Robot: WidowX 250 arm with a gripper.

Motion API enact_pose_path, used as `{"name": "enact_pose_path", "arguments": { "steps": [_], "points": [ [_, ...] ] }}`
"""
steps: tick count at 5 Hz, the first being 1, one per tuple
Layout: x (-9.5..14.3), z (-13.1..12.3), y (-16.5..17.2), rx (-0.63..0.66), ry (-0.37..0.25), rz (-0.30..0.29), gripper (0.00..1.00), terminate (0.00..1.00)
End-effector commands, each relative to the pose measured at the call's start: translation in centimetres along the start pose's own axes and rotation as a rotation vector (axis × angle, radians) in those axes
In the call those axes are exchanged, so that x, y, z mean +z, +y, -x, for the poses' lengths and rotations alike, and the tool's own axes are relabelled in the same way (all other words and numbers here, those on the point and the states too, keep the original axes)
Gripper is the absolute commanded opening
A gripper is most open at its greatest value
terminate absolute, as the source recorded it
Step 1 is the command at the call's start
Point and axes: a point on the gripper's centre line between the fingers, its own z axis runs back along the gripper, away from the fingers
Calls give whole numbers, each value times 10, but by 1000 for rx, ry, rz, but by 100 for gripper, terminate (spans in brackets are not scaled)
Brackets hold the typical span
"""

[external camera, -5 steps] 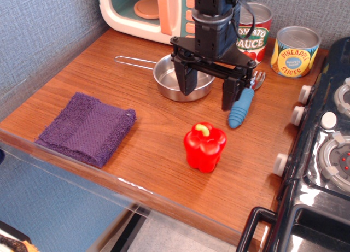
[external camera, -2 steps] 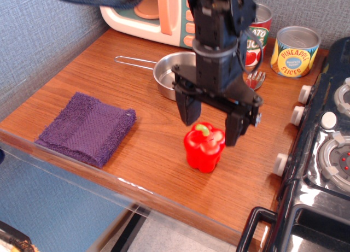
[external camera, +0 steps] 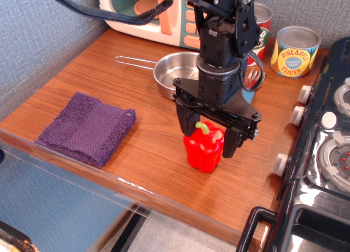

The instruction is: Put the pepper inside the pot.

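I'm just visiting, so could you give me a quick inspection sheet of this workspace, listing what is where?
Surface: wooden counter, behind a clear front panel.
Job's things: pepper upright near the front edge; pot behind it, nothing visible inside.
Clutter: purple cloth at left; tomato sauce can and pineapple can at back; blue-handled fork by the pot.
Grippers: gripper open, fingers either side of the pepper.
Cables: black cable looping over the toy microwave.
Surroundings: toy stove at right; grey wall.

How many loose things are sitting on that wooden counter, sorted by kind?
Tin cans: 2, tomato sauce can and pineapple can
Pepper: 1
Pot: 1
Purple cloth: 1
Toy microwave: 1
Blue-handled fork: 1
Total: 7
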Motion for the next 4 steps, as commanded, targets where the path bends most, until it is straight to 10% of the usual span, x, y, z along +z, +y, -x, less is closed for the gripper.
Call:
{"name": "enact_pose_path", "arguments": {
  "steps": [1, 4],
  "points": [
    [9, -2, 4, -10, -53, 8, 0, 0],
    [14, -4, 9, -1, -80, 23, 0, 0]
  ]
}}
